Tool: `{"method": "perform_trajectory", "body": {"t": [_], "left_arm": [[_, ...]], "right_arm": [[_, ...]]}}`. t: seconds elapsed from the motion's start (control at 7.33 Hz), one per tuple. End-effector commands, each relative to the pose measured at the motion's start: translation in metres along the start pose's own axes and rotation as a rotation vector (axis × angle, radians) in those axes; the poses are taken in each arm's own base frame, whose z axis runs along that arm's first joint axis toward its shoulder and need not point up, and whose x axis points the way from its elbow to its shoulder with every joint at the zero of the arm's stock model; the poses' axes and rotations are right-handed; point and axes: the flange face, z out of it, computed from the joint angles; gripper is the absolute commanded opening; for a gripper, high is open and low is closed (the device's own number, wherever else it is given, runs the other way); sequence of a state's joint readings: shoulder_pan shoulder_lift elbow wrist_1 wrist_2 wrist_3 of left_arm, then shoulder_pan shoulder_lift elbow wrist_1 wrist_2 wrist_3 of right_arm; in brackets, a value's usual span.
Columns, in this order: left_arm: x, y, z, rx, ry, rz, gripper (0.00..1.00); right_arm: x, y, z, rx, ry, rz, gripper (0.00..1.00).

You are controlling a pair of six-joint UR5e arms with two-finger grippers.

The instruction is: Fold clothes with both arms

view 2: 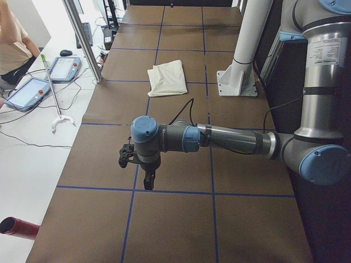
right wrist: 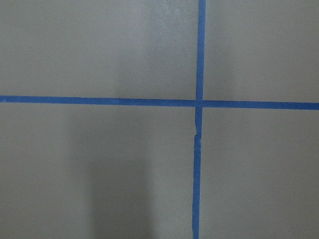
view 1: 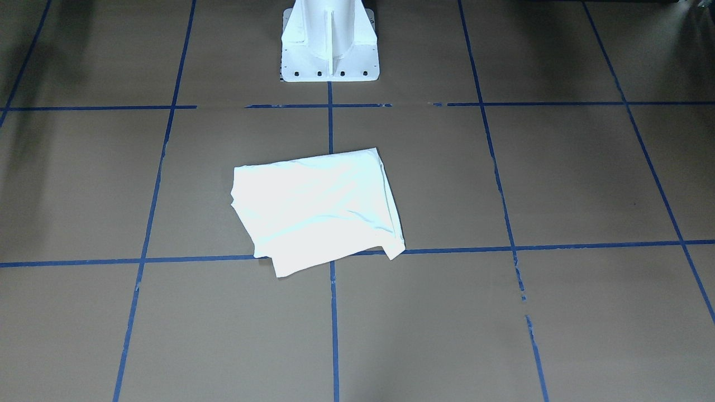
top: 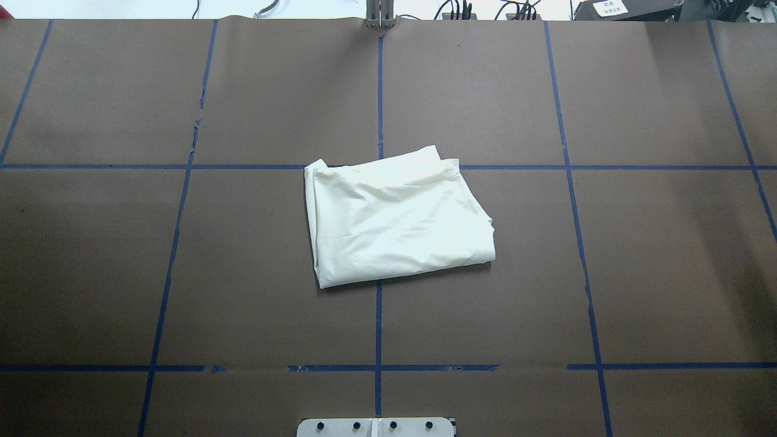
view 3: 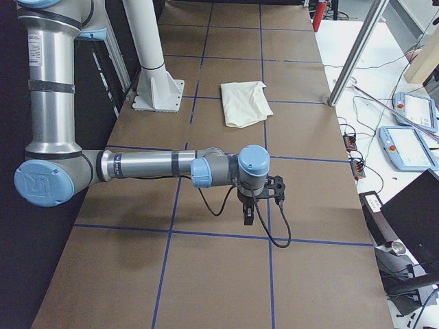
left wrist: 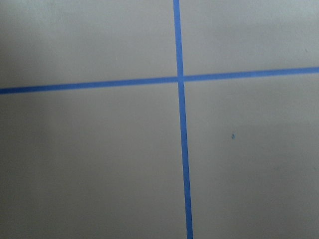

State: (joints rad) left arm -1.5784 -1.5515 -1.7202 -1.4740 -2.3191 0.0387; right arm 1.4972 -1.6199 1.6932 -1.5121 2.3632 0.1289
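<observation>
The folded shirt (top: 397, 218) lies on the table (top: 121, 273), well apart from the left gripper (view 2: 148, 179) and right gripper (view 3: 248, 216). Both point down above the table; whether either is spread cannot be told.

Overhead, front views oppose, sharing shirt (top: 397, 218); wrist views near table (left wrist: 99, 159).

The brown table (top: 243, 273) (gridded in blue tape (top: 379, 303)) carries one folded cream shirt (top: 397, 215).
</observation>
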Motion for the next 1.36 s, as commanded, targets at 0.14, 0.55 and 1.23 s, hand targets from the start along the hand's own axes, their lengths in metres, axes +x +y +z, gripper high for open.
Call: {"method": "perform_trajectory", "body": {"t": [0.14, 0.55, 1.23], "left_arm": [[-0.002, 0.002, 0.003, -0.01, 0.002, -0.008, 1.0], [-0.014, 0.018, 0.015, -0.048, -0.001, -0.048, 1.0], [-0.017, 0.022, 0.017, -0.055, 0.001, -0.057, 1.0]], "right_arm": [[-0.002, 0.0, -0.001, 0.001, -0.001, 0.0, 1.0], [-0.001, 0.0, -0.001, 0.001, -0.001, -0.001, 1.0], [-0.001, 0.001, -0.001, 0.001, -0.001, -0.003, 1.0]]}}
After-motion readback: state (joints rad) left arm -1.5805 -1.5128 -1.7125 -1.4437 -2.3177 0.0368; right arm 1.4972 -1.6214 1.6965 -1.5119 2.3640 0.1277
